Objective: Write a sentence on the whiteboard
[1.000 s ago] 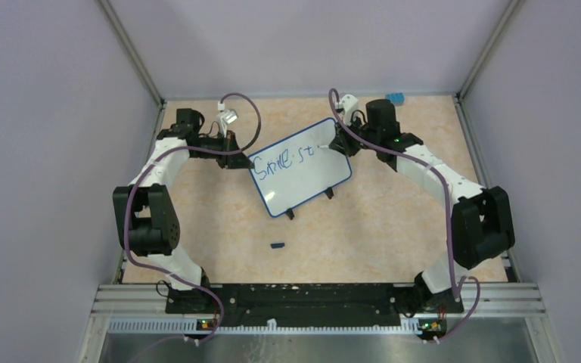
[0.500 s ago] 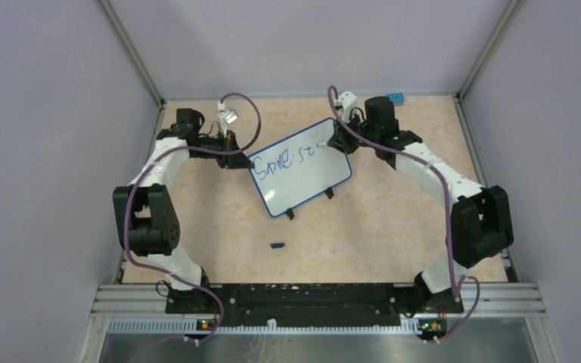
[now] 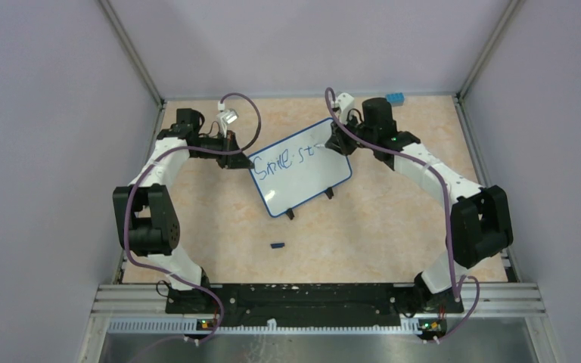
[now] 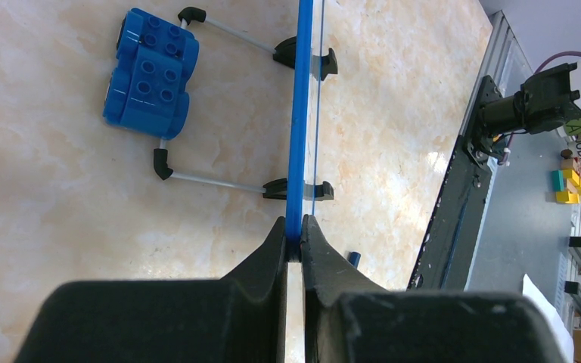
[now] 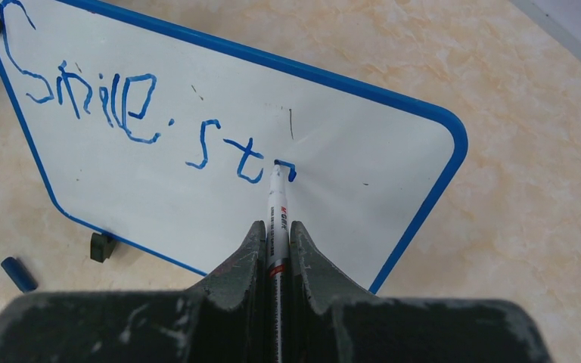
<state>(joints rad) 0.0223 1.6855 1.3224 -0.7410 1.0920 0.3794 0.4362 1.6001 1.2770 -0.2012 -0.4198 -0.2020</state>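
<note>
The right gripper [image 5: 276, 229] now sits slightly farther out, clenching a marker [image 5: 278, 198] on the whiteboard [image 5: 363, 159]; the left gripper [image 4: 294, 231] clamps its edge.

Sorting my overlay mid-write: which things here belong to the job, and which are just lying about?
In the job: whiteboard; sentence, part-written; marker, in the right gripper; left gripper, clamped on the board's edge.
Lying about: blue toy block; small dark-blue cap-like piece.
</note>
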